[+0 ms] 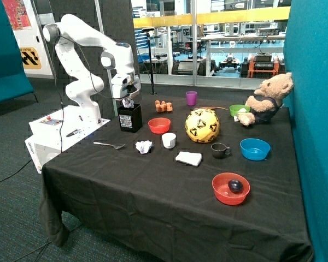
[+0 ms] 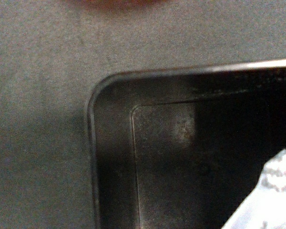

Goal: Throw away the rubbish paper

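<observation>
My gripper [image 1: 128, 99] hangs right over the open top of a black bin [image 1: 130, 118] at the table's back corner near the robot base. It is shut on one crumpled white paper wad [image 1: 128, 102], held just above the bin's rim. In the wrist view the wad [image 2: 271, 195] shows at the edge, above the bin's dark inside [image 2: 171, 162]; the fingers are out of that view. The second paper wad [image 1: 144, 146] lies on the black tablecloth, in front of the bin and next to a white cup [image 1: 168, 140].
A spoon [image 1: 109, 144] lies near the bin. A red bowl [image 1: 159, 125], a yellow ball [image 1: 202, 125], a folded white cloth [image 1: 188, 158], a dark mug [image 1: 219, 149], a blue bowl [image 1: 255, 148], a red bowl holding a dark object [image 1: 230, 188] and a teddy bear [image 1: 268, 98] also stand on the table.
</observation>
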Robot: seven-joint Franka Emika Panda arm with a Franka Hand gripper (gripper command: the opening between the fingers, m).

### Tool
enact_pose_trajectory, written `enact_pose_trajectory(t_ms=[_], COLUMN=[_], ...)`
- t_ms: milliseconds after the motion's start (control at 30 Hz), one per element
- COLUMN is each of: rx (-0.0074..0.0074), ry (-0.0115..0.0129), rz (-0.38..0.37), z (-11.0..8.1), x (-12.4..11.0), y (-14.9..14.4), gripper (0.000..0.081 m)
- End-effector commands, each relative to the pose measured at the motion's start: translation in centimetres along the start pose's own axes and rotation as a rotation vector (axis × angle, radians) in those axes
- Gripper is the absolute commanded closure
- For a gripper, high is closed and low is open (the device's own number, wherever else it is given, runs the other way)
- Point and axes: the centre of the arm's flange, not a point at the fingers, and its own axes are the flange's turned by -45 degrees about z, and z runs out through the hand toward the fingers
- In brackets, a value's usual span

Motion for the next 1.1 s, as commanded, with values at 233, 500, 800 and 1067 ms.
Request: enact_pose_trajectory(t_ms=[233, 500, 800, 1067], rx=[0.0011, 0.0011, 0.0011, 0.0011], ry=[0.004, 0.004, 0.004, 0.004], rz=[0.009, 0.023, 0.009, 0.018], z=[2.5, 2.2, 1.2, -0.9], x=[1.4, 1.2, 1.0, 1.3], y=[-0.5, -0.1, 0.0, 0.1], gripper=[0.0002, 0.0, 0.0, 0.0])
